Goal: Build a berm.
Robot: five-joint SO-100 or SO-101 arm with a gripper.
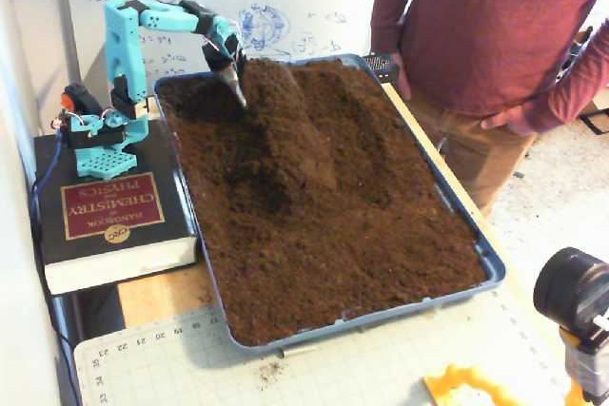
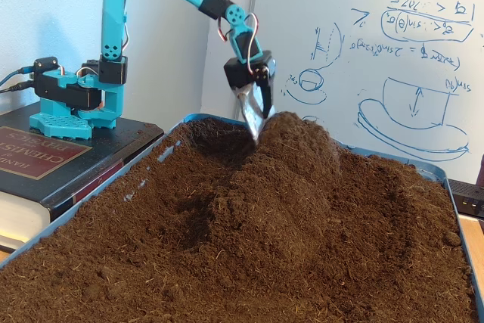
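A fixed view from high up shows the whole blue tray of soil on the desk, with the berm running from the tray's far edge toward its middle, nearer the left side than the right. It also takes in a person in a red sweater at the tray's right edge and the chemistry handbook under the teal arm's base at the far left corner; the low fixed view leaves out the person and crops the book. That low view instead shows the berm in profile as a rounded hump, and the claw pointing down with its metal tip touching the berm's far left flank near the crest. Whether the claw is parted or closed, I cannot tell in either view.
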